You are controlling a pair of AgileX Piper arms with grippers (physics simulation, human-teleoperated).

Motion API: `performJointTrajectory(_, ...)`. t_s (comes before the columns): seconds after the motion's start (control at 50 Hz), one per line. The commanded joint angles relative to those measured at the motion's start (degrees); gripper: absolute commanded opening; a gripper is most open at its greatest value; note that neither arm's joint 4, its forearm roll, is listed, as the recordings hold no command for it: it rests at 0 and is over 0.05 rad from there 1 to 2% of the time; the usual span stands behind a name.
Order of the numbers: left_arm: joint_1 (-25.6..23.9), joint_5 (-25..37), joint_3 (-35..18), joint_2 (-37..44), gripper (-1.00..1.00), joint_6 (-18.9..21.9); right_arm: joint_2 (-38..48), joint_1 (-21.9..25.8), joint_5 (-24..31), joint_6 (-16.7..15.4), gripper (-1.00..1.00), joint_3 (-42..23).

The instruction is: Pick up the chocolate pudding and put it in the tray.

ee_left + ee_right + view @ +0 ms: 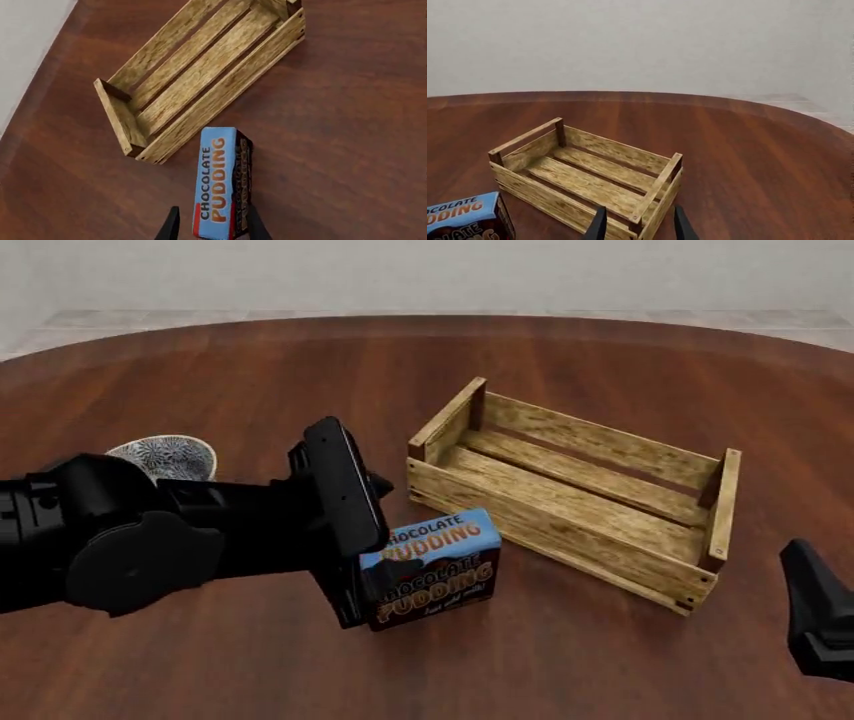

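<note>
**Q:** Which step is shown, and what does the next move call for?

**A:** The grasp is not yet made. The left gripper (212,231) has its jaws open around the small rectangular chocolate pudding carton (431,568) — dark fingers (169,227) flank its near end in the left wrist view. From the front, the carton sits at table level, beside the near long wall of the light slatted wooden tray (577,502); it rests on the dark reddish wooden table (561,660). By this judgement the grasp, lift and carry remain: close the jaws, raise the carton above the near wall, move it forward over the tray floor, then release.

**Q:** And the right arm?

**A:** The right gripper (639,225) is idle, jaws parted, holding nothing, facing the tray's short end.

**Q:** How does the carton look?

**A:** Blue top band with orange "CHOCOLATE PUDDING" lettering, dark brown lower face — upright, a little tilted, much smaller than the tray. Farther off, behind the left arm, stands a round blue-and-white patterned bowl (163,457).
</note>
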Motion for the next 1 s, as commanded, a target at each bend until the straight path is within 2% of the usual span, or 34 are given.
performJointTrajectory(0.02, -0.3, 0.1, 0.7, 0.1, 1.00, 1.5, 0.3, 0.0, -0.2, -0.3, 1.00, 0.0)
performJointTrajectory(0.4, 3.9, -1.4, 2.6, 1.7, 1.00, 5.8, 1.0, 0.2, -0.6, -0.8, 1.00, 0.0)
performJointTrajectory(0.66, 5.1, -1.4, 3.1, 1.1, 1.00, 6.8, 1.3, 0.2, -0.7, -1.1, 1.00, 0.0)
performJointTrajectory(1.0, 4.6, -3.2, 4.1, 1.8, 1.00, 6.1, 1.3, 0.1, -0.7, -1.1, 1.00, 0.0)
